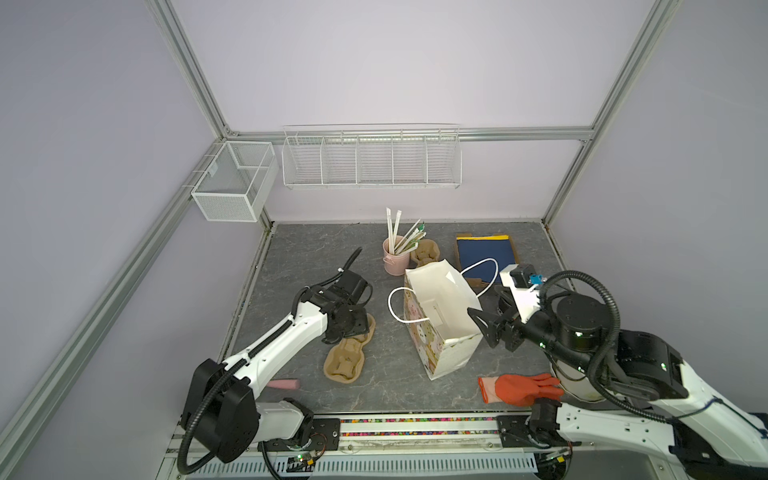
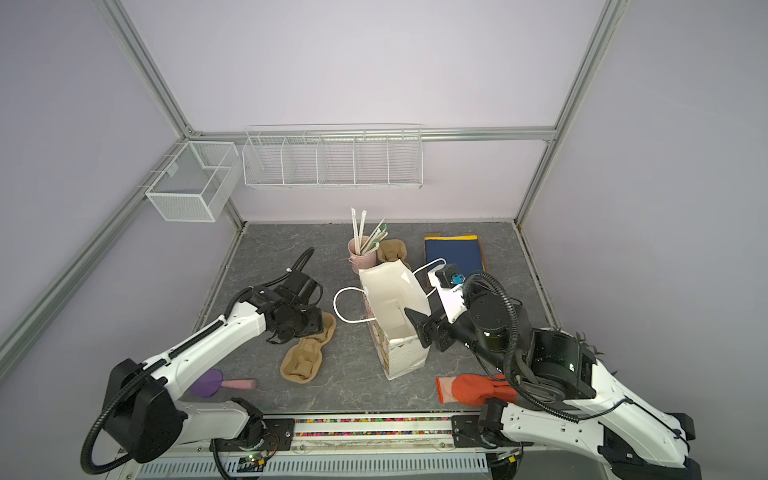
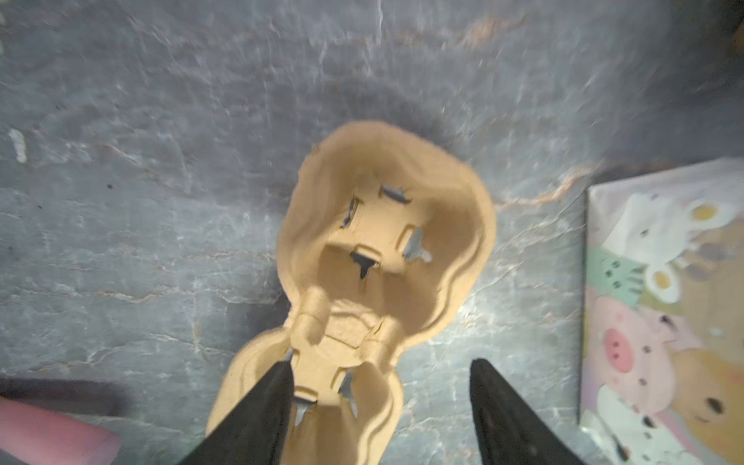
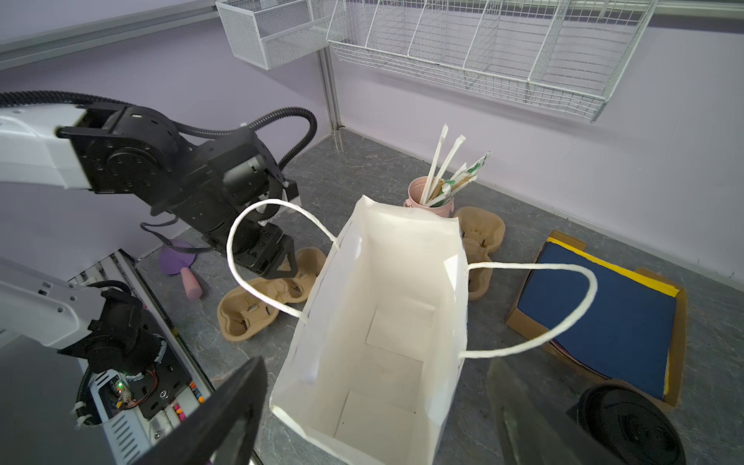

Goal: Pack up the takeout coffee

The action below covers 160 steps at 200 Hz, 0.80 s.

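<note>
The paper bag is standing open near the middle of the surface, showing only its own white walls and folded bottom inside. Behind it, the pink metal cup is holding a loose bunch of paper-wrapped straws. A shallow cardboard tray at the back right is holding dark blue sheets over a yellow one. One pulp carrier is sitting between the pink cup and the tray. One more brown carrier is lying left of the bag.

The takeout coffee is standing on the surface outside the bag, near the tray's front corner. Only its round black lid is showing, cut off by the right wrist view's edge and partly behind a finger. In both top views the right arm is covering that spot, so I cannot make the cup out there. The left wrist view is blurring, and whether a finger is touching the carrier cannot be told.

The left arm is reaching forward with its wrist bent down. The left pincer is hanging over a carrier with its fingers apart, one over the carrier's middle and one over bare surface. The right arm is reaching in from the right with its elbow raised. The right pincer is hovering at the bag's rim with its fingers wide apart, and the bag's mouth is showing between them.
</note>
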Each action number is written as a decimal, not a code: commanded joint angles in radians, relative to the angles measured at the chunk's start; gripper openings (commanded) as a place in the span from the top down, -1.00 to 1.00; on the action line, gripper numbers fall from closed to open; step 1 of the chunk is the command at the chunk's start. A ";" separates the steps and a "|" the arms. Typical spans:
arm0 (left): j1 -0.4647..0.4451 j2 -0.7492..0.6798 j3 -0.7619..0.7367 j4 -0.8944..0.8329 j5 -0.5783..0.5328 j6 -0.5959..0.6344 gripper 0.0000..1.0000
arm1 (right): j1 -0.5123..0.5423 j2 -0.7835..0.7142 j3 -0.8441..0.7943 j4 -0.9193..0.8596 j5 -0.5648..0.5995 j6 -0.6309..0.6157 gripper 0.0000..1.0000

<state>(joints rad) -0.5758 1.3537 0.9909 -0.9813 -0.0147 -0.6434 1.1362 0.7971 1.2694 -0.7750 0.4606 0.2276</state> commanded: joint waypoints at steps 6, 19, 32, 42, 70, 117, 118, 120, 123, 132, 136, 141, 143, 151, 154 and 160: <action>0.002 -0.002 0.022 -0.094 0.073 0.097 -0.41 | -0.006 -0.017 -0.010 -0.017 0.018 0.019 -0.76; -0.004 -0.020 0.025 -0.110 0.090 0.098 -0.41 | -0.005 -0.020 -0.010 -0.023 0.019 0.021 -0.77; -0.012 -0.038 0.015 -0.104 0.087 0.099 -0.41 | -0.005 -0.022 -0.014 -0.022 0.016 0.022 -0.76; -0.015 -0.037 0.005 -0.090 0.097 0.099 -0.41 | -0.005 -0.024 -0.018 -0.018 0.014 0.020 -0.77; -0.015 -0.002 0.002 -0.098 0.040 0.065 -0.36 | -0.005 -0.019 -0.018 -0.015 0.007 0.024 -0.76; -0.014 0.095 -0.003 -0.069 0.008 0.048 -0.22 | -0.005 -0.047 -0.028 -0.020 0.015 0.027 -0.79; -0.013 0.096 -0.003 -0.069 0.007 0.048 -0.22 | -0.005 -0.048 -0.028 -0.020 0.015 0.027 -0.79; -0.014 0.098 -0.003 -0.067 0.006 0.048 -0.22 | -0.005 -0.050 -0.028 -0.020 0.015 0.027 -0.79; -0.014 0.102 -0.003 -0.065 0.002 0.049 -0.21 | -0.006 -0.051 -0.030 -0.020 0.015 0.026 -0.79; -0.014 0.110 0.000 -0.063 -0.005 0.048 -0.16 | -0.005 -0.057 -0.030 -0.023 0.016 0.027 -0.80; -0.015 0.111 -0.001 -0.061 -0.005 0.050 -0.15 | -0.005 -0.059 -0.030 -0.024 0.016 0.026 -0.80; -0.015 0.111 -0.003 -0.058 -0.008 0.049 -0.13 | -0.005 -0.059 -0.030 -0.027 0.018 0.027 -0.80; -0.015 0.112 -0.003 -0.058 -0.009 0.049 -0.13 | -0.006 -0.060 -0.031 -0.027 0.017 0.027 -0.80; -0.014 0.117 0.000 -0.062 -0.024 0.047 -0.12 | -0.005 -0.064 -0.031 -0.029 0.019 0.027 -0.80; -0.015 0.117 0.002 -0.063 -0.030 0.046 -0.10 | -0.005 -0.066 -0.033 -0.029 0.019 0.026 -0.81; -0.013 0.119 0.005 -0.067 -0.044 0.044 -0.07 | -0.005 -0.069 -0.034 -0.029 0.020 0.025 -0.80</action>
<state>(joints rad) -0.5877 1.4658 0.9905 -1.0321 -0.0040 -0.5976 1.1339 0.7437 1.2491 -0.7971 0.4606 0.2436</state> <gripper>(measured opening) 0.559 0.900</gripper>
